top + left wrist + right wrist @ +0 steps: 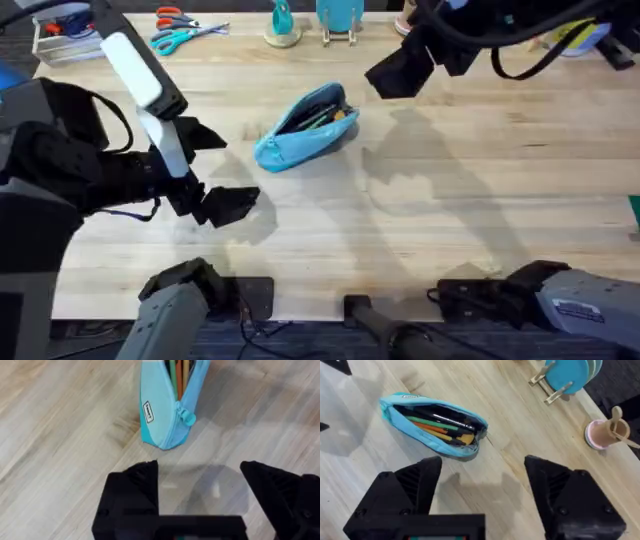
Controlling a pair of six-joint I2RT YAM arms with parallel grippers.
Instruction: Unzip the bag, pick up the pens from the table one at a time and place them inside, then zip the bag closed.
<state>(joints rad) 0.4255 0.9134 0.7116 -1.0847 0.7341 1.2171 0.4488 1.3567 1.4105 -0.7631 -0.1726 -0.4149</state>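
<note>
Your worktop (480,190) carries the bag (303,127) near its middle, lying unzipped at an angle, with its zipper pull (187,416) at the end nearer your left arm. Inside it you can see the pens (440,424) lying lengthwise, black, green, orange and yellow. Your left tool (200,487) hangs near the bag's pull end, fingers spread and holding nothing. Your right tool (482,490) hovers beside the bag, fingers also spread and holding nothing.
</note>
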